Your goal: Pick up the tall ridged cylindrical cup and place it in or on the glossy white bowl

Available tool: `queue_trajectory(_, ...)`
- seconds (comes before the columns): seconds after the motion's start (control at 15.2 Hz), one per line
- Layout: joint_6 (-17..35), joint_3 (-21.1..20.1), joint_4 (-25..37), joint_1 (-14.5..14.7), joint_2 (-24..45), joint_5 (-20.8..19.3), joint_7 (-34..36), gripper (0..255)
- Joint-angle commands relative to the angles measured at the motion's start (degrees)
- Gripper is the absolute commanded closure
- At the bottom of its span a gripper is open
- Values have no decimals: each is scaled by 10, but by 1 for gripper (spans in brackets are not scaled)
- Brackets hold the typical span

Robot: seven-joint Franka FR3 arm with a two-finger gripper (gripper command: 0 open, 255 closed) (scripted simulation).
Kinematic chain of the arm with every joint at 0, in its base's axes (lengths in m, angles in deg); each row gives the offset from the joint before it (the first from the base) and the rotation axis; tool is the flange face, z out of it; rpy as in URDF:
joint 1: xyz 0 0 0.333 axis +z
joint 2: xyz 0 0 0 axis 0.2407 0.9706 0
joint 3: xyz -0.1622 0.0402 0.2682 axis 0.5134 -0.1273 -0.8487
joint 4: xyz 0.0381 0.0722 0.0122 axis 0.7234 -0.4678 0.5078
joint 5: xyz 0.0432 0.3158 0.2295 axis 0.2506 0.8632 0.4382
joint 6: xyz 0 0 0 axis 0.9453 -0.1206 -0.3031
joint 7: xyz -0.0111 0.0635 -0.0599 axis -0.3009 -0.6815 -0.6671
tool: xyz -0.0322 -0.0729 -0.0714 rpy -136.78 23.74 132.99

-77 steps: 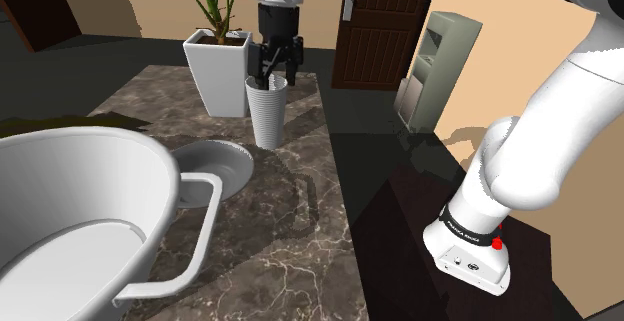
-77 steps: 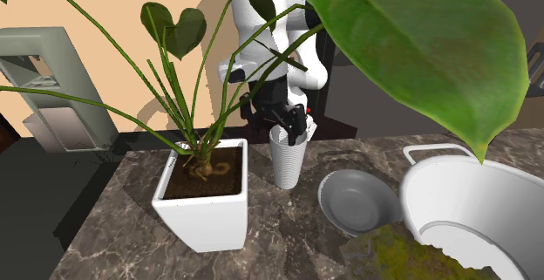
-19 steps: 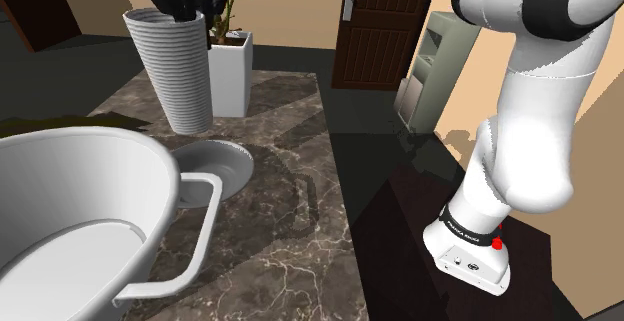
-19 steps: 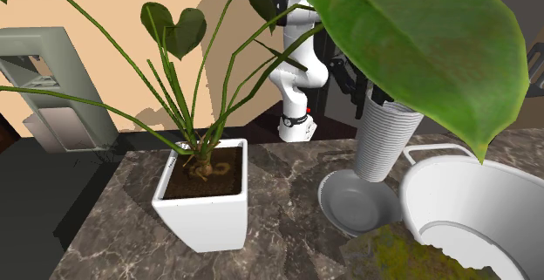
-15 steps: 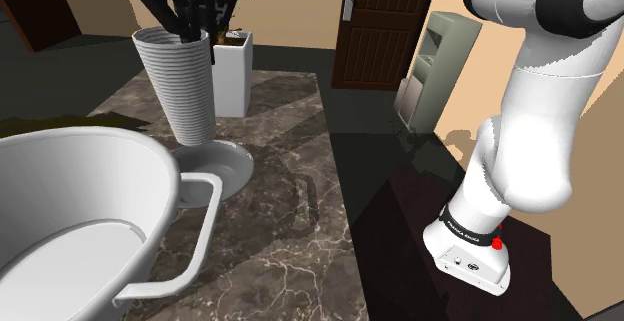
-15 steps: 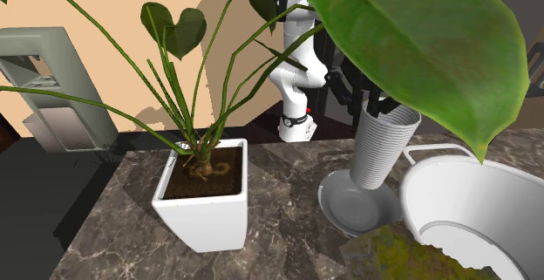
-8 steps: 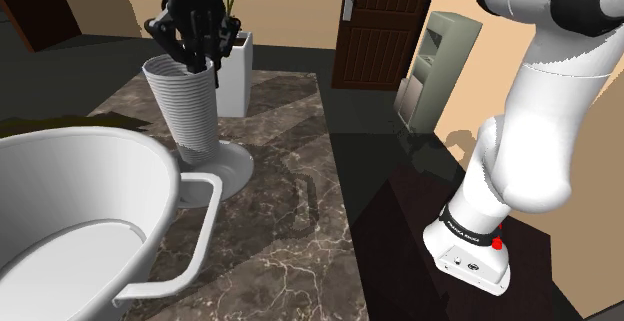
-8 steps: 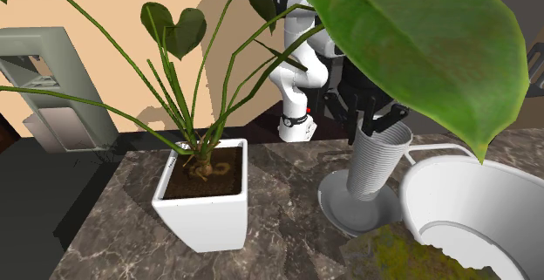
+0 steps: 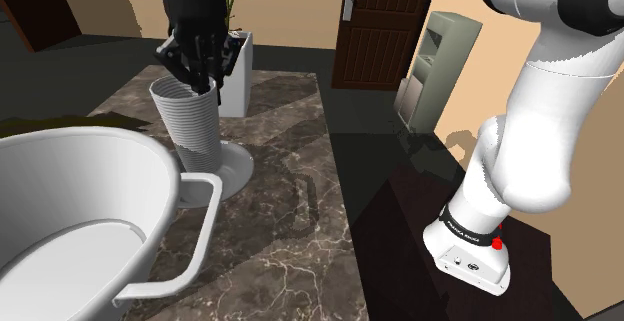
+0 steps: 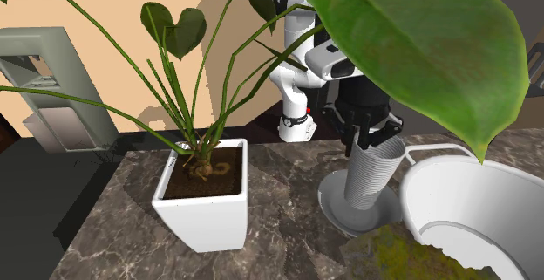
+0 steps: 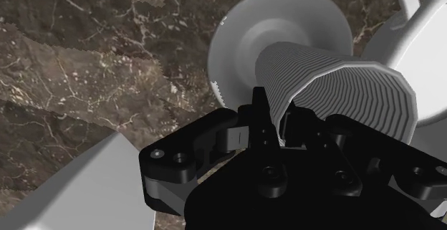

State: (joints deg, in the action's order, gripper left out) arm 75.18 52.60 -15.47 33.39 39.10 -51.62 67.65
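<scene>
The tall ridged white cup [image 9: 197,129] stands upright with its base down inside the shallow grey-white bowl [image 9: 238,166] on the marble top. My black gripper [image 9: 196,67] comes straight down onto it and is shut on the cup's rim, one finger inside and one outside. In the second exterior view the cup [image 10: 372,176] sits in the bowl [image 10: 335,202] under the gripper [image 10: 371,139]. The wrist view looks down the cup [image 11: 337,85] into the bowl [image 11: 243,35], with the gripper [image 11: 281,125] pinching the rim wall. I cannot tell whether the base touches the bowl.
A large white pot with a loop handle [image 9: 80,209] stands close beside the bowl, at the shoulder view's left. A white square planter [image 10: 205,201] with a leafy plant is on the bowl's other side. The marble top's edge [image 9: 340,199] runs toward the stand [image 9: 470,249].
The gripper has come down with the cup, lowering its base from just above the bowl into the bowl. The grip on the rim is unchanged.
</scene>
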Motion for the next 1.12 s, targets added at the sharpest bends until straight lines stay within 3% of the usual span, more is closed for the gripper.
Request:
queue_trajectory(0.0,1,0,-1,0,0,0,0,255)
queue_trajectory(0.2,1,0,-1,0,0,0,0,255)
queue_trajectory(0.26,1,0,-1,0,0,0,0,0)
queue_trajectory(0.59,1,0,-1,0,0,0,0,0)
queue_trajectory(0.86,-83,-1,110,5,28,-10,7,0)
queue_trajectory(1.06,-83,-1,110,5,28,-10,7,0)
